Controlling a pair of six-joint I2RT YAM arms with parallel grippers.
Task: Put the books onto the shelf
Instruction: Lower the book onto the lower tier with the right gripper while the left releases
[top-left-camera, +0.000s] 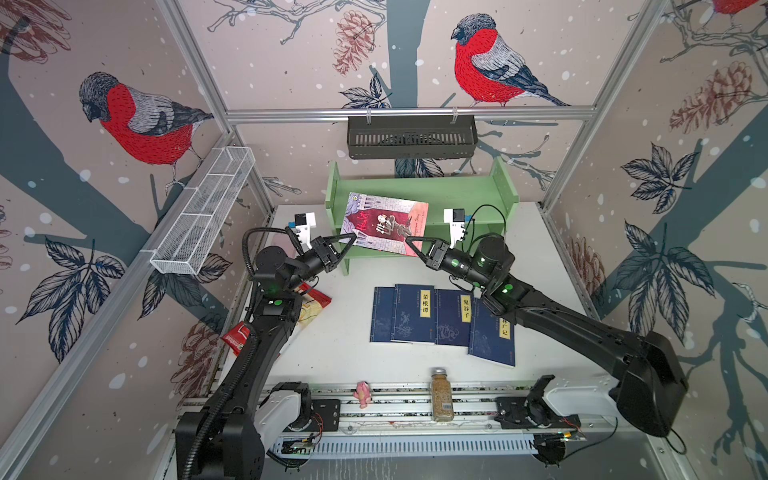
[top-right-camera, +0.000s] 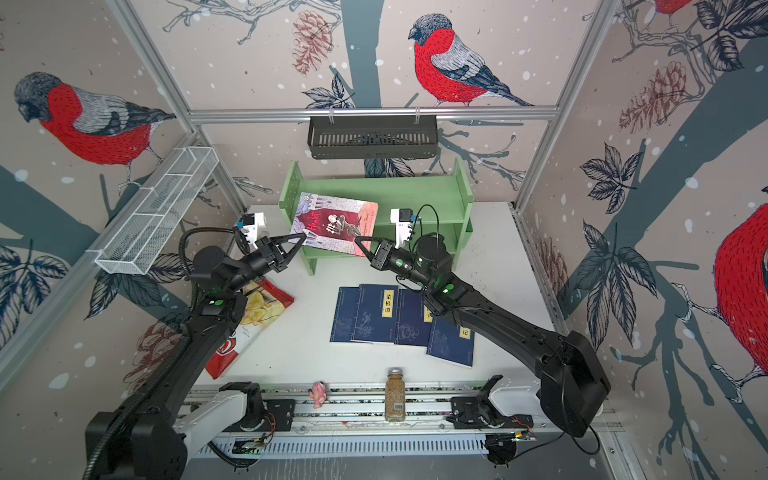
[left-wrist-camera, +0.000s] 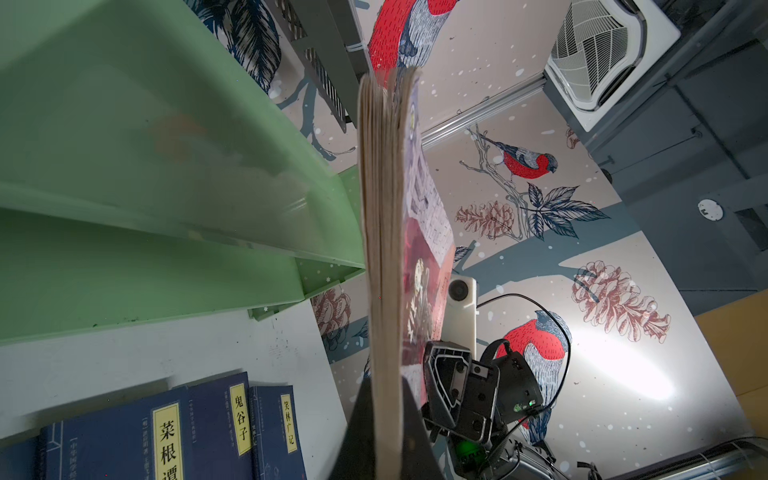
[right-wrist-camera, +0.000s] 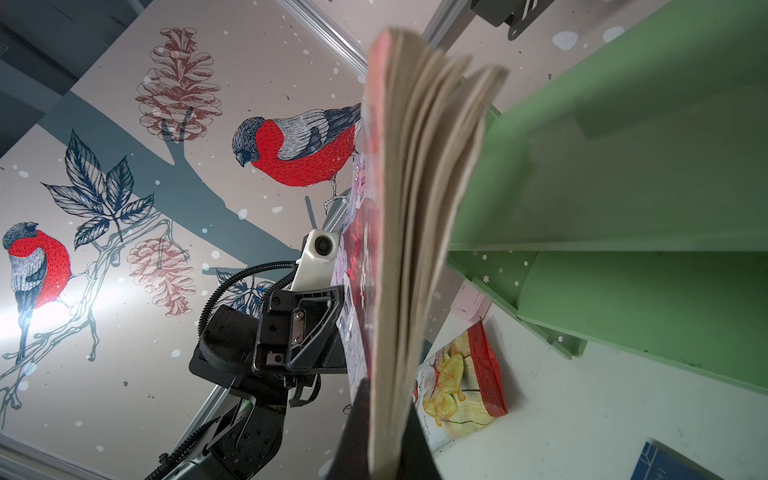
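**Now: both claws on the pink-red book, held up at the shelf front**

Left gripper (top-left-camera: 353, 237) is closed tight on the near-left corner of the pink-red book (top-left-camera: 384, 222). Right gripper (top-left-camera: 409, 241) is closed tight on its near-right corner. In both wrist views we see the page block pinched between dark fingers (left-wrist-camera: 415, 436), with the pages fanning loose at the free end (right-wrist-camera: 432, 166).

The book hangs off the table (top-left-camera: 332, 357), cover up and tilted. In both top views it overlaps the left half of the shelf (top-left-camera: 505, 187), on its near side. We cannot tell whether it touches the shelf.

The four navy books (top-left-camera: 415, 316) lie flat on the table in an overlapping row, near of the shelf. The right arm crosses over the rightmost ones.

A chip bag (top-right-camera: 257, 316) lies under the left arm. On the near rail we see a spice jar (top-left-camera: 441, 395) and a pink figurine (top-left-camera: 362, 392).
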